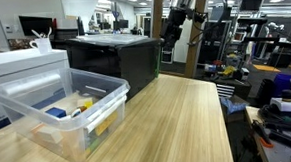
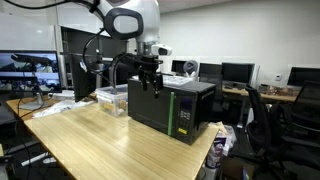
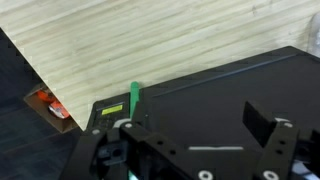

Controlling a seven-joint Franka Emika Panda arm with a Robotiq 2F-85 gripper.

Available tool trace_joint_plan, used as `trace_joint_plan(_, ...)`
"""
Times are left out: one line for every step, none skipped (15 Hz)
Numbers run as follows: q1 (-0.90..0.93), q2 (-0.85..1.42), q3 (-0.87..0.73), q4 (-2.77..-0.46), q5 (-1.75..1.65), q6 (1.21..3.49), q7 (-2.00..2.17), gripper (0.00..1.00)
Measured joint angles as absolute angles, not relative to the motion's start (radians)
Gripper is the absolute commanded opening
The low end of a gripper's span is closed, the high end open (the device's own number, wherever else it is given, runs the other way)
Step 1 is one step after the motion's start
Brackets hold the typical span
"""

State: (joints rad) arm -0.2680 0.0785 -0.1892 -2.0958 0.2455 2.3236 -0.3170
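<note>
Where the wrist view looks down, the claw [image 3: 195, 150] sits nearest, along the lower edge. Its two dark fingers [image 3: 272, 135] are spread wide with an empty gap between them, so it grips nothing. Right beyond it lies the black box [image 3: 220, 90], whose flat dark door side runs behind both fingers. The claw is in front of that side, near its upper edge, and I see no contact between the two. On that side a narrow green strip [image 3: 135, 100] runs along the box, and just beside it is a small yellow-green label [image 3: 112, 110] whose print is too small to read. Past the box's edge the pale wood-grain desk [image 3: 150, 40] stretches away, and beyond the desk's own edge, lower down, lies something orange [image 3: 48, 105] that is too blurred to name. In an exterior view the claw [image 2: 148, 80] hangs from the white arm [image 2: 125, 20] just in front of the box [image 2: 180, 105], which stands on the desk and shows the green strip on one side face. No brand name can be made out there. A clear plastic bin [image 2: 112, 97] stands on the desk near the box. In an exterior view that bin [image 1: 100, 81] is closest to the camera and holds blue and yellow items, with the box and the claw [image 1: 176, 29] well beyond it at the desk's far end.
</note>
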Motion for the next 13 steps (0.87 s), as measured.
trace_joint_plan(-0.263, 0.012, -0.188, -2.140, 0.253, 2.351, -0.336, 1.00)
trace_joint_plan(-0.257, -0.052, -0.188, -2.177, 0.260, 2.374, -0.351, 1.00)
trace_joint_plan(-0.254, -0.088, -0.190, -2.191, 0.260, 2.367, -0.350, 1.00)
trace_joint_plan(-0.252, -0.094, -0.192, -2.191, 0.260, 2.364, -0.350, 1.00)
trace_joint_plan(-0.251, -0.086, -0.195, -2.189, 0.260, 2.364, -0.350, 1.00)
trace_joint_plan(-0.248, -0.064, -0.198, -2.184, 0.260, 2.366, -0.350, 1.00)
trace_joint_plan(-0.247, -0.056, -0.199, -2.184, 0.260, 2.366, -0.350, 1.00)
trace_joint_plan(-0.247, -0.049, -0.199, -2.182, 0.260, 2.366, -0.350, 1.00)
trace_joint_plan(-0.246, -0.044, -0.199, -2.179, 0.260, 2.366, -0.350, 1.00)
trace_joint_plan(-0.246, -0.044, -0.200, -2.178, 0.260, 2.366, -0.350, 1.00)
trace_joint_plan(-0.246, -0.044, -0.200, -2.177, 0.260, 2.366, -0.350, 1.00)
trace_joint_plan(-0.246, -0.044, -0.200, -2.176, 0.260, 2.366, -0.350, 1.00)
trace_joint_plan(-0.246, -0.044, -0.200, -2.176, 0.260, 2.366, -0.350, 1.00)
